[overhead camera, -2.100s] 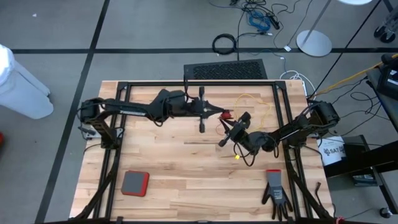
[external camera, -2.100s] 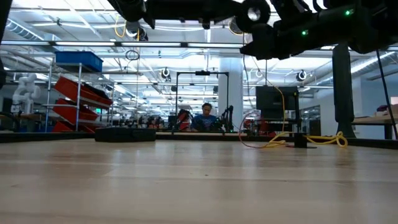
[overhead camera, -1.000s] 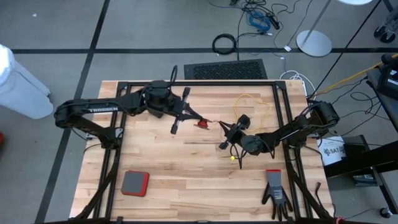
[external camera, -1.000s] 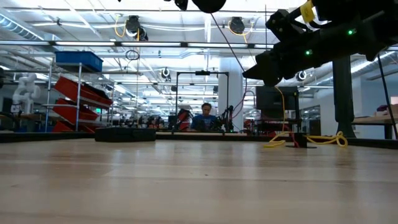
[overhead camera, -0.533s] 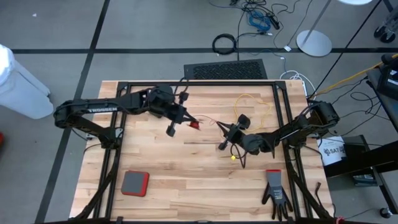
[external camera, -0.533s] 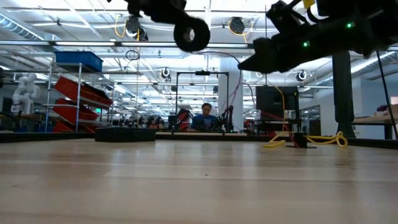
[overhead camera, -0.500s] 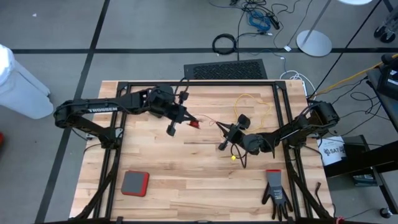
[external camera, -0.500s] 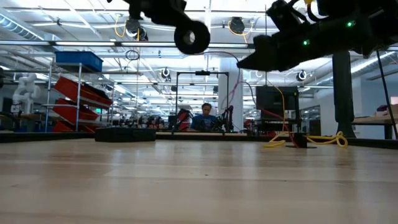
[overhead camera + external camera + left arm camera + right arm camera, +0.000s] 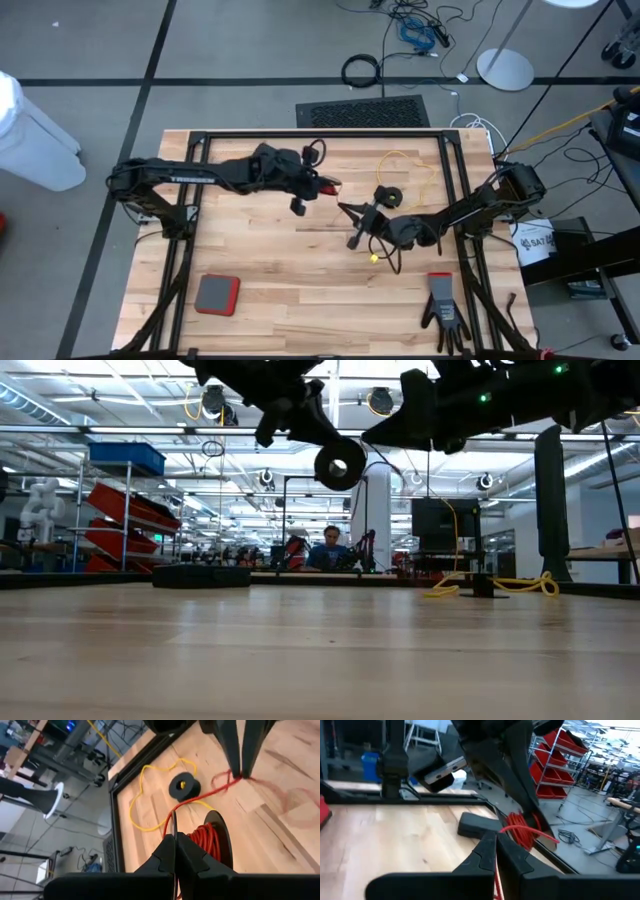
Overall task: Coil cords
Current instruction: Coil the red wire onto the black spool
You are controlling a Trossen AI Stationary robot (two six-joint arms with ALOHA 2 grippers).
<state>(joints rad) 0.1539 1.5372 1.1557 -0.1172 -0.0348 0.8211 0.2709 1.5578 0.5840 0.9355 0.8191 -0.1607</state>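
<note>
**Coil cords: red cord part-wound, both end effectors engaged**

Red cord (image 9: 212, 837): very thin, wire-like, bright red. Several turns sit on a small black reel (image 9: 338, 465) held in the air just ahead of the left end effector's tips. A single strand runs from the reel to the right end effector. Beyond that, faint loose loops hang in the air over the bench (image 9: 270, 270).

Left end effector (image 9: 174, 836): fingers pressed together, apparently clamping the reel by its flange edge.

Right end effector (image 9: 242, 770): fingers pressed together, pinching the red strand a short way from the reel, facing the left end effector.

Yellow cord (image 9: 145, 795): equally thin, lying uncoiled in open loops on the bench beyond both end effectors. Its round black reel (image 9: 184, 786) lies flat beside the loops. Judged not yet started.

Risks from here (judgement):
- Strand goes slack between the two end effectors, so turns spill over the flange and the coil loosens
- Strand pulled too tight, so it slips out of the right pinch or twists the reel out of the left's edge grip
- Trailing red loops drag across the yellow cord near its reel, so they snag or tangle
- The end effectors work close together, so fingers may collide while wrapping
</note>
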